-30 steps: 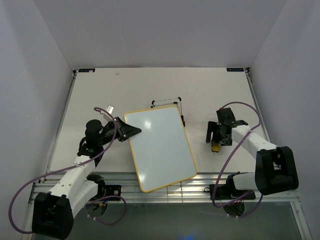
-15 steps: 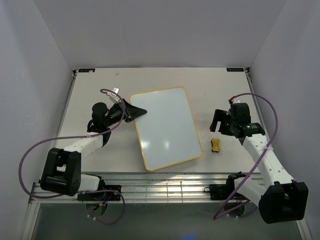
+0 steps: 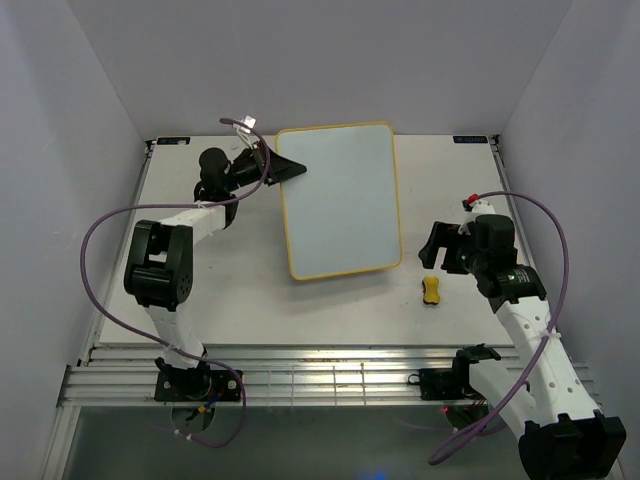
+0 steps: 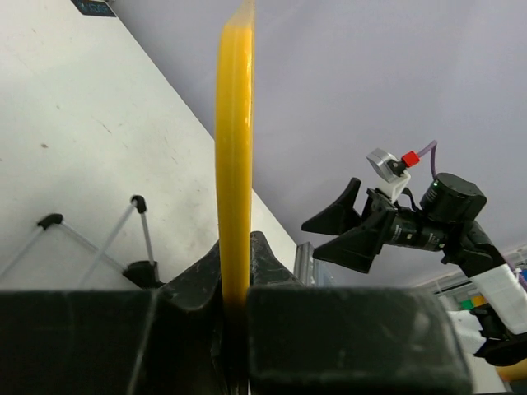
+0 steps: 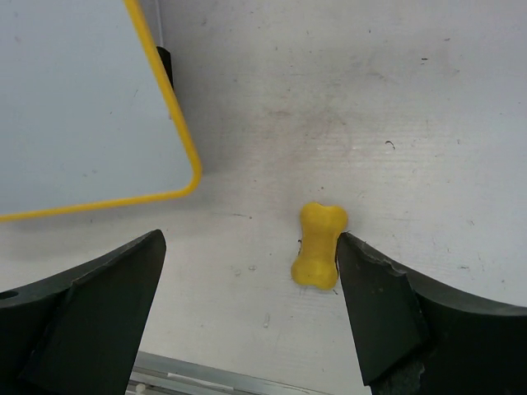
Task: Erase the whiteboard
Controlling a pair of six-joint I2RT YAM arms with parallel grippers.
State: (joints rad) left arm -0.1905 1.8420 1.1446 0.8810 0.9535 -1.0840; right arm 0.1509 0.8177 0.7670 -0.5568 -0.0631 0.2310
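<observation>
From above, the whiteboard (image 3: pixel 340 200) sits toward the far middle of the table (image 3: pixel 200 310). Its pale face is turned up to the camera, and its far edge overlaps the table's back edge. The left gripper (image 3: pixel 297 168) is clamped on the whiteboard's left edge near the far corner, with its jaws closed onto the yellow frame. The right gripper (image 3: pixel 437 252) hangs to the right of the whiteboard, apart from it, with its jaws spread wide and nothing in them. A yellow eraser (image 3: pixel 431 290) lies on the table just off the whiteboard's near right corner, below that gripper.

In the left wrist view the whiteboard (image 4: pixel 235 123) is seen edge-on, a yellow strip rising straight up from between the closed fingers of the left gripper (image 4: pixel 235 309). A wire stand (image 4: pixel 99 239) sits on the table left of the whiteboard. To its right, the right gripper (image 4: pixel 354 234) shows with its jaws apart.

In the right wrist view the right gripper (image 5: pixel 251 243) gapes above the table, empty. The yellow eraser (image 5: pixel 319 247) lies beside its right finger, below and right of the whiteboard's (image 5: pixel 82 99) rounded corner.
</observation>
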